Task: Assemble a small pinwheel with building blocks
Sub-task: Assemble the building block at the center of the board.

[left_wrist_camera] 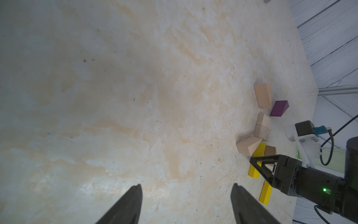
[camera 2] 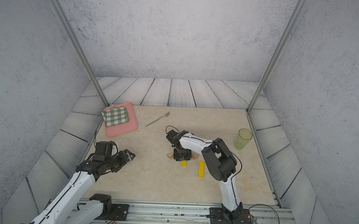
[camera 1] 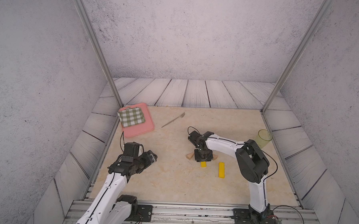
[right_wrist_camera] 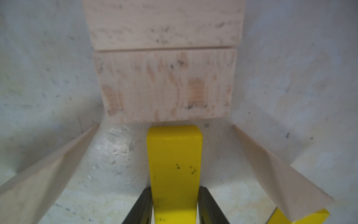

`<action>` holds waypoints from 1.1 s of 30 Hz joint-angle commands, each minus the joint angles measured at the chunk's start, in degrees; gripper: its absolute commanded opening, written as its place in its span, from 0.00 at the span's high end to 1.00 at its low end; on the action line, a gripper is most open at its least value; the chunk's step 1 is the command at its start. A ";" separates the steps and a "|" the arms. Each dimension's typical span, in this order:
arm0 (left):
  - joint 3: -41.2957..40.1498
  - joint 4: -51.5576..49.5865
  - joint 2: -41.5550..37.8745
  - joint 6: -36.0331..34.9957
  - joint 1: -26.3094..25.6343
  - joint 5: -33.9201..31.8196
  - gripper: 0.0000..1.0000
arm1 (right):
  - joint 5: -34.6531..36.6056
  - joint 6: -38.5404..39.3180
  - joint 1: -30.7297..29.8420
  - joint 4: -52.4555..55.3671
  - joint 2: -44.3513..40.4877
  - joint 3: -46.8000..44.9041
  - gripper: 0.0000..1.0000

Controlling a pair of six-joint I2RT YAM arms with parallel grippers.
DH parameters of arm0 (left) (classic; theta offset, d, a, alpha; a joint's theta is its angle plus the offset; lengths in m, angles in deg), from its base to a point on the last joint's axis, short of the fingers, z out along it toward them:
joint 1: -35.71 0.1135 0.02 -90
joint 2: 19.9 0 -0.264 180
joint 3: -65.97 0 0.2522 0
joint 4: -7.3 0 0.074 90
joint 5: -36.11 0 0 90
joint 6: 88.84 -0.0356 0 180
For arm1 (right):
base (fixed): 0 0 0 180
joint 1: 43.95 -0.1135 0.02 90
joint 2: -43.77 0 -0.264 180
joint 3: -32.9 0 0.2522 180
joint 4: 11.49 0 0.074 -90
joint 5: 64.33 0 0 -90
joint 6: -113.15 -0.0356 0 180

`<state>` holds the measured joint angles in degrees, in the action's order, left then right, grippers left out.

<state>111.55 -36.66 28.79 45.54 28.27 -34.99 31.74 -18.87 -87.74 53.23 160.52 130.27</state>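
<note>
Two tan rectangular blocks [right_wrist_camera: 164, 77] lie side by side as a square on the table. A yellow bar [right_wrist_camera: 174, 155] lies flat with its end against that square. My right gripper [right_wrist_camera: 175, 191] points down over it, its fingers pressed to the bar's two long sides. Tan wedges [right_wrist_camera: 38, 174] [right_wrist_camera: 280, 170] lie on either side of the bar. In the left wrist view a purple wedge [left_wrist_camera: 279, 108] and another tan wedge [left_wrist_camera: 263, 96] lie beyond the square. A second yellow bar [camera 1: 221, 169] lies alone near the right arm. My left gripper [left_wrist_camera: 187, 189] hovers open and empty, far to the left.
A pink tray [camera 1: 144, 127] with a folded green checked cloth [camera 1: 131, 116] sits at the back left. A grey fork [camera 1: 173, 119] lies behind the blocks. A green translucent cup [camera 1: 263, 139] stands at the right edge, behind the right arm's elbow.
</note>
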 commanded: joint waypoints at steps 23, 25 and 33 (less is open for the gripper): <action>-0.56 -0.44 -0.35 -0.70 0.66 0.27 0.21 | 1.05 0.00 0.81 1.56 2.25 1.82 0.68; -0.53 -0.44 -0.35 -0.72 0.63 0.34 0.21 | 0.88 0.01 0.77 1.48 2.35 1.77 0.68; -0.67 -0.46 -0.35 -0.70 0.65 0.26 0.21 | 1.13 0.01 0.82 1.42 2.01 1.84 0.58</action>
<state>111.37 -36.68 28.77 45.54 28.27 -34.99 31.82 -18.79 -87.26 53.67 161.24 131.56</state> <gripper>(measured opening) 0.792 0.412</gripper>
